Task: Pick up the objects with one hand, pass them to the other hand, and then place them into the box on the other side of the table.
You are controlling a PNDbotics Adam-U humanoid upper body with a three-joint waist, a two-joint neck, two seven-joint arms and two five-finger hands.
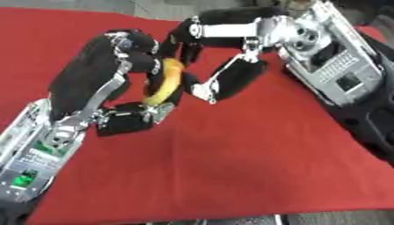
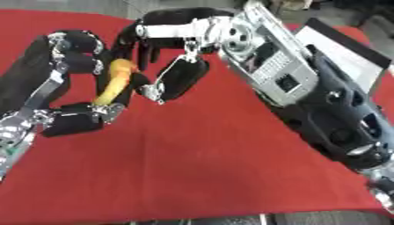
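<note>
Left hand [image 1: 100, 88]: your left hand sits over the left half of the table, fingers and thumb curled round the banana, so it carries the fruit now.
Banana [image 1: 168, 83]: yellow, curved, standing nearly upright between the 2 hands, above the red cloth [image 1: 231, 167]; its lower end rests against the left thumb, its upper end shows between dark fingers.
Right hand [image 1: 223, 66]: it reaches in from the upper right, fingers bent down beside the banana's upper part. You cannot tell from either view whether they already press the fruit or only flank it.
Step in hand: this looks like the handover, left to right.
Doing it well: close the right fingers round the free upper half before you let the left fingers spread; keep both wrists quiet during the swap, so the banana does not twist out.
Box: seen in the right eye view, at the upper right, behind the right arm.
</note>
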